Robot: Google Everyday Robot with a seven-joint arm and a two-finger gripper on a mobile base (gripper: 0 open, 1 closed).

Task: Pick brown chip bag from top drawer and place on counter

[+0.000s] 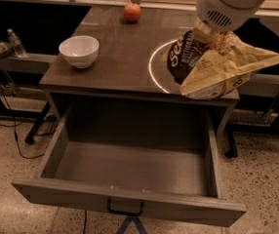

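Observation:
My gripper [216, 37] hangs under the white arm at the upper right, shut on the top of the brown chip bag [212, 67]. The bag hangs crumpled, its dark-brown lettered side to the left and its tan back to the right. It is held in the air above the right part of the counter [115, 57], over the bright ring [155, 67] and the counter's front right edge. The top drawer [129, 169] stands pulled wide open below, with nothing in it, its dark handle [125, 209] at the front centre.
A white bowl [79, 50] sits on the counter's left side and a red apple [132, 12] at its far edge. A water bottle [16, 44] stands on a low ledge at the left. Cables lie on the speckled floor at the left.

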